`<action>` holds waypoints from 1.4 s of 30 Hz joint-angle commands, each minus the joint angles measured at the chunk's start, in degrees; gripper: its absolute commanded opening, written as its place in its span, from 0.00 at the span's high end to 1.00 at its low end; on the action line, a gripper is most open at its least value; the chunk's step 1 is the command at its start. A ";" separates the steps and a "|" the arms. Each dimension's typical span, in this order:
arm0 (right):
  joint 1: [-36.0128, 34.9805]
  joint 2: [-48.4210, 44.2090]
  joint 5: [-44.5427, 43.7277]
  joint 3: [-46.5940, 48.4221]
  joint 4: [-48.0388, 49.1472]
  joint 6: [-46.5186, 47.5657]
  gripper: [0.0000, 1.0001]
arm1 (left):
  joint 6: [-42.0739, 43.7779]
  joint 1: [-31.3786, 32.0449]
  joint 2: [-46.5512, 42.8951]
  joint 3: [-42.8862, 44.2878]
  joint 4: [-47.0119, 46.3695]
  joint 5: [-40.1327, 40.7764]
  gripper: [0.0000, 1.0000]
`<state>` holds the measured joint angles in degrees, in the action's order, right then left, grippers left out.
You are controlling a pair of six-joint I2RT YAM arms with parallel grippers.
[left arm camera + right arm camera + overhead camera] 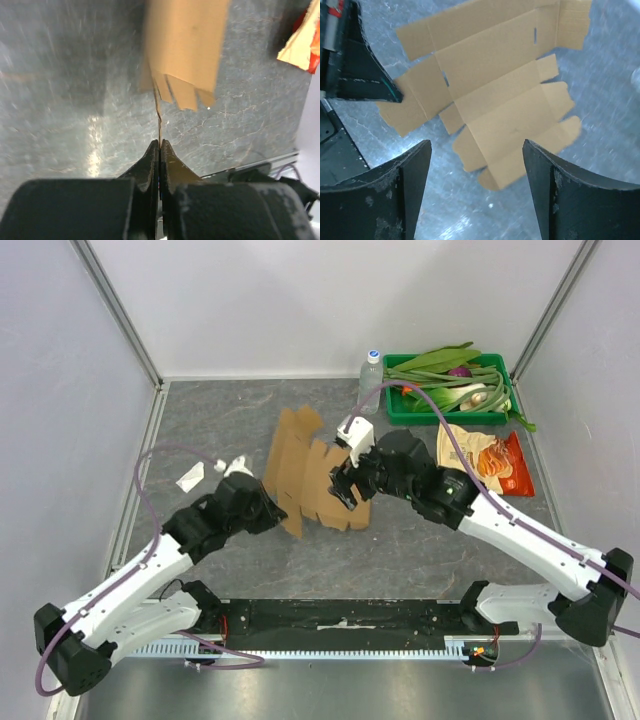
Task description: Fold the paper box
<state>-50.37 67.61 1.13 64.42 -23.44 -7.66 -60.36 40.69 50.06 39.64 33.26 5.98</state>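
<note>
Pinching a thin edge of the paper box (312, 468), the closed left gripper (159, 146) might tear it if pulled; the right gripper (477, 155) hovered wide open, empty.

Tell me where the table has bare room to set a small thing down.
Bare table shows in the far left corner, beyond the paper scraps, and in the near strip between left arm and right arm. The far right is crowded: bottle, green tray, snack bag. The cardboard sheet fills the middle.
</note>
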 commanded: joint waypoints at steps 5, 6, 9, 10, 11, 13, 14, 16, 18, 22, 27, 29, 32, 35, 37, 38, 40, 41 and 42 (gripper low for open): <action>0.36 3.57 5.82 13.44 -2.31 24.07 0.19 | 38.02 -0.34 5.03 22.75 18.68 5.18 0.98; 0.36 3.92 5.82 15.01 -2.14 25.58 0.19 | 39.51 -0.34 5.31 24.16 19.82 4.84 0.98; 1.06 5.59 6.34 18.88 -2.48 29.10 0.18 | 44.70 -0.34 5.22 28.29 20.36 2.21 0.98; 1.06 6.38 6.52 19.68 -2.31 29.63 0.18 | 46.71 -0.34 5.13 28.91 20.36 1.67 0.98; 1.50 6.74 6.52 20.56 -2.22 30.07 0.18 | 47.52 -0.34 5.13 29.53 20.44 0.97 0.98; 1.94 7.79 6.52 23.02 -2.75 30.07 0.17 | 49.80 -0.43 5.13 32.16 21.24 0.44 0.98; 2.12 8.06 6.61 23.46 -2.75 30.16 0.17 | 50.77 -0.35 5.13 33.21 21.67 -0.87 0.98; 2.73 7.97 8.79 23.91 -3.10 30.77 0.17 | 53.92 -0.43 6.01 36.73 22.98 -3.33 0.98; 3.96 7.27 11.43 23.47 -3.36 32.78 0.17 | 56.21 -0.43 7.06 40.67 24.31 -7.45 0.98; 5.19 5.87 14.34 23.73 -3.28 36.30 0.17 | 62.79 -0.43 9.43 45.78 26.86 -15.63 0.98; 5.98 3.15 16.80 24.61 -3.45 40.00 0.17 | 66.33 -0.35 10.49 49.92 28.36 -24.69 0.98; 6.33 2.44 16.89 24.35 -3.54 41.40 0.16 | 66.60 -0.34 11.71 50.62 28.36 -27.41 0.98; 6.34 1.38 17.07 23.65 -3.98 41.68 0.16 | 65.46 -0.34 14.18 50.98 27.39 -31.10 0.98; 6.42 -0.02 16.98 21.37 -4.24 41.59 0.16 | 65.45 -0.43 17.25 50.89 26.95 -36.45 0.98; 6.69 -0.82 16.63 20.05 -4.42 42.37 0.16 | 66.07 -0.35 18.58 50.98 27.30 -38.58 0.98; 6.86 -1.08 16.72 18.73 -4.42 42.73 0.16 | 66.24 -0.26 18.84 50.98 27.65 -39.28 0.98; 6.86 -2.04 17.42 16.97 -3.81 44.31 0.15 | 66.51 -0.34 19.10 50.89 28.70 -39.03 0.98; 7.04 -2.31 19.94 15.22 -3.80 45.44 0.15 | 66.34 -0.34 18.85 50.54 28.88 -37.89 0.98; 7.04 -2.83 21.45 14.25 -4.94 47.45 0.14 | 66.07 -0.34 18.41 49.23 28.97 -37.45 0.98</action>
<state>-43.75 66.11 18.00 82.54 -27.59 34.70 3.11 40.47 70.24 89.30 61.39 -28.64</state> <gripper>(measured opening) 0.849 0.033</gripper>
